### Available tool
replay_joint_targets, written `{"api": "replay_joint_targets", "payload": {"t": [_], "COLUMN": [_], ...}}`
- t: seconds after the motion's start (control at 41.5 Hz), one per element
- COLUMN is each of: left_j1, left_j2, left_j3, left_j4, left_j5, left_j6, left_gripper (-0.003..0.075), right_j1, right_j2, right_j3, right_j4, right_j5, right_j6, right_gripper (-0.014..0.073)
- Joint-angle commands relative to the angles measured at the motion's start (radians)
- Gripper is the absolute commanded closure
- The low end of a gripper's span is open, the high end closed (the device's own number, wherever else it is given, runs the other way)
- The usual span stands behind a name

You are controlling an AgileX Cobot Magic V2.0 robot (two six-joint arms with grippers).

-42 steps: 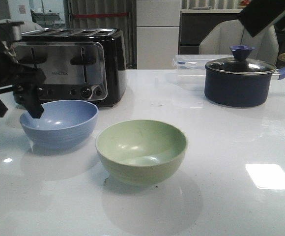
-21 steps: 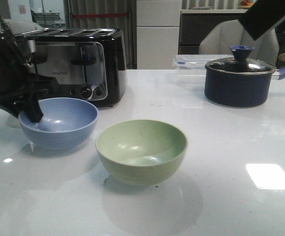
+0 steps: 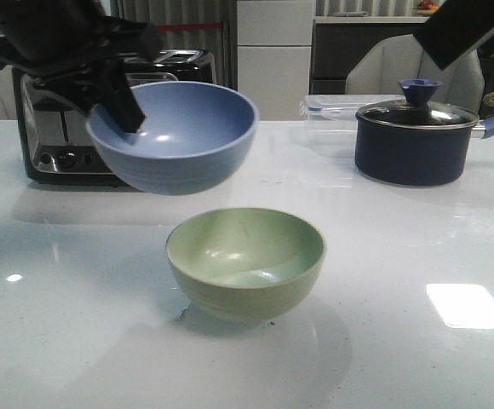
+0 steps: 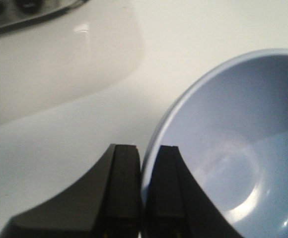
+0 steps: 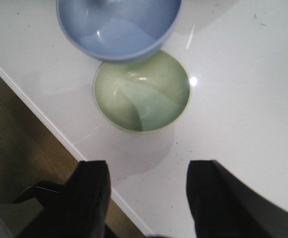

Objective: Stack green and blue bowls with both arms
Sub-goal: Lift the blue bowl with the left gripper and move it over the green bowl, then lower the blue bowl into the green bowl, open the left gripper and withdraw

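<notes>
The blue bowl hangs in the air, above and a little left of the green bowl, which stands on the white table. My left gripper is shut on the blue bowl's left rim; in the left wrist view its fingers pinch the rim of the blue bowl. My right gripper is open and empty, high above the table; its view shows the blue bowl partly over the green bowl. Only a dark piece of the right arm shows in the front view.
A black and steel toaster stands at the back left behind the lifted bowl. A dark navy pot with a glass lid and a clear plastic box stand at the back right. The table's near edge shows in the right wrist view.
My left gripper has lifted the blue bowl off the table and carried it up and to the right, towards the green bowl. The green bowl and the right arm have not moved.
</notes>
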Motion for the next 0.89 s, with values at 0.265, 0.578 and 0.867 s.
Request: {"api": "replay_joint_targets", "payload": {"t": [0.265, 0.578, 0.867], "left_j1": [-0.133, -0.133, -0.133], "left_j2": [0.079, 0.137, 0.024], "left_j3": [-0.029, -0.029, -0.079], "left_j4": [-0.016, -0.016, 0.065], "left_j5": [-0.138, -0.152, -0.060], "left_j6": [0.001, 0.001, 0.001], "left_gripper": [0.0622, 0.0288, 0.0245], "right_j1": [0.000, 0.000, -0.002], "right_j2": [-0.017, -0.017, -0.017], "right_j3": [-0.029, -0.029, -0.029], "right_j4": [-0.008, -0.008, -0.009], "right_j5": [-0.061, -0.061, -0.060], "right_j6": [-0.015, -0.015, -0.014], "right_gripper": [0.0128, 0.0128, 0.0128]}}
